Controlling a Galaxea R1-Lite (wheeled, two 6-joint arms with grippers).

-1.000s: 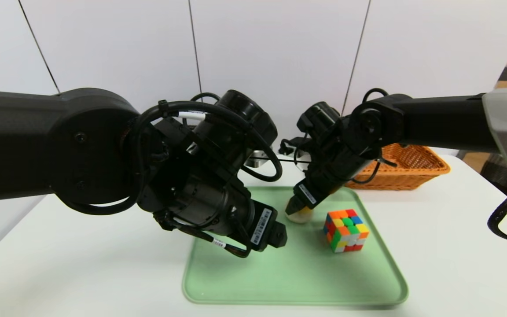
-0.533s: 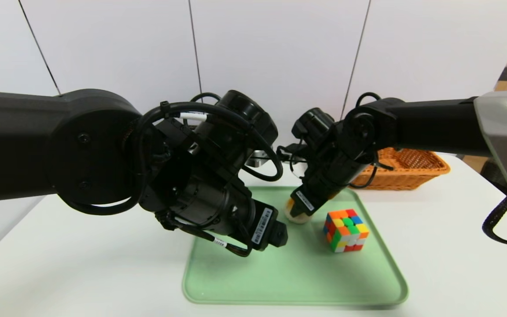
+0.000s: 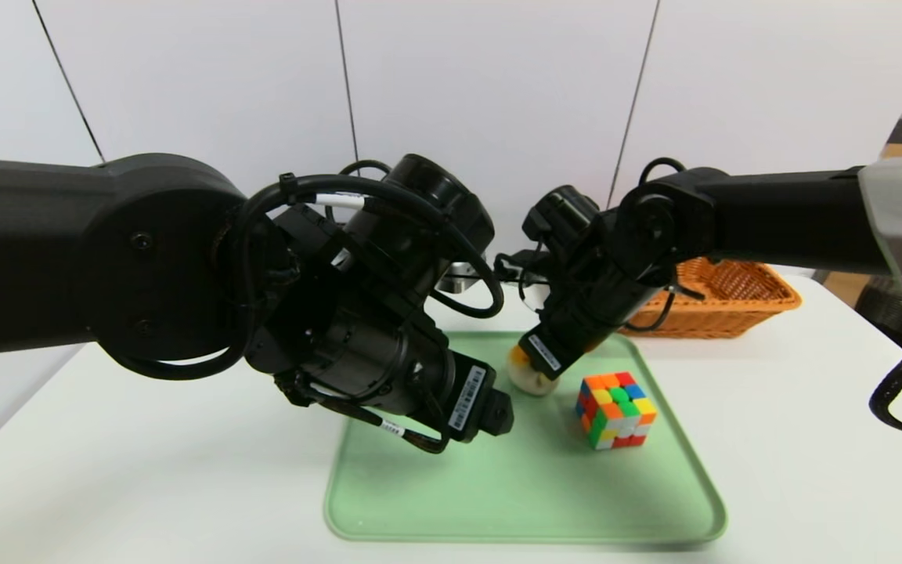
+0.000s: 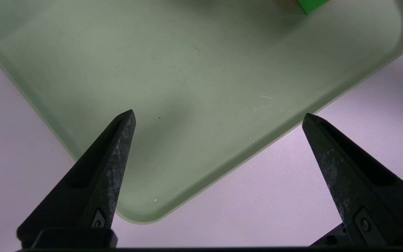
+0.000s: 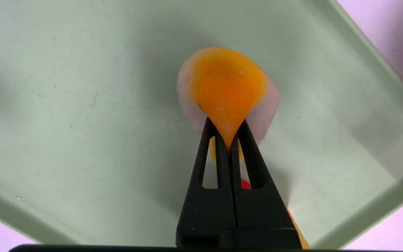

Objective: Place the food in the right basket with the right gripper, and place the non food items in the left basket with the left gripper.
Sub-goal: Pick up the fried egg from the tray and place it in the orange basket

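Right wrist view, right end effector [image 5: 226, 134] now pinching bun [image 5: 227, 84]

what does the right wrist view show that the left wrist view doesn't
Only the right wrist view shows the right gripper shut on the orange bun, squashing it to a point. Only the left wrist view shows the left gripper open and empty above the tray's corner, and a green corner of the puzzle cube. Both show the green tray on the white table.

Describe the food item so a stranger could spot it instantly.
Find the pale green tray on the white table. At its far end, the right gripper pinches a small round bun. It is orange-topped and soft, unlike the multicoloured cube beside it.
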